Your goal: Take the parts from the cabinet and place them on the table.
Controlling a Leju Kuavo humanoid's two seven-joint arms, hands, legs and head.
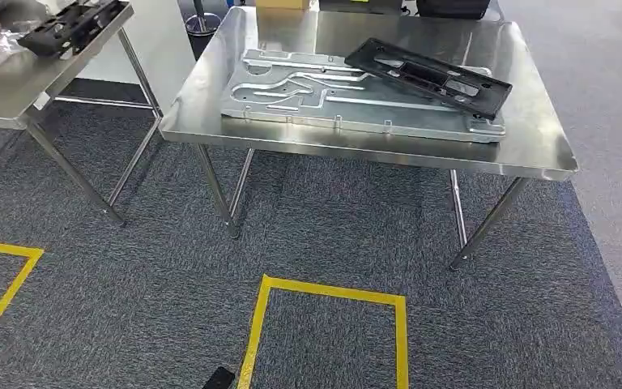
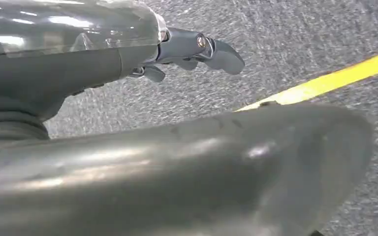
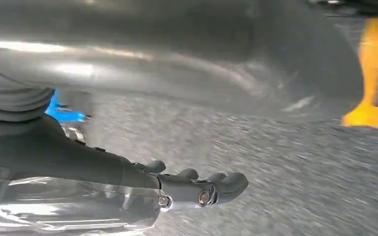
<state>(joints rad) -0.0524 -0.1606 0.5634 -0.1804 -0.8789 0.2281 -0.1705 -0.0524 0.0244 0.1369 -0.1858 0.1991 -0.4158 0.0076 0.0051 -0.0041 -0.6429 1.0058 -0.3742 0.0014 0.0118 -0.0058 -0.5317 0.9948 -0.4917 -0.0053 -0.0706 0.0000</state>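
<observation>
In the head view a steel table (image 1: pixel 526 138) stands ahead of me. On it lies a large silver stamped metal plate (image 1: pixel 308 101). A black rectangular frame part (image 1: pixel 429 77) rests tilted across the plate's far right corner. My left hand (image 2: pixel 192 49) hangs over the grey carpet, its fingers stretched out with nothing in them. My right hand (image 3: pixel 197 187) also hangs above the carpet, fingers extended side by side and holding nothing.
A second steel table (image 1: pixel 16 81) at the far left carries black parts (image 1: pixel 69 28). Yellow tape (image 1: pixel 324 292) marks a square on the carpet in front of the main table; another taped corner (image 1: pixel 8 284) lies at the left. Table legs stand between.
</observation>
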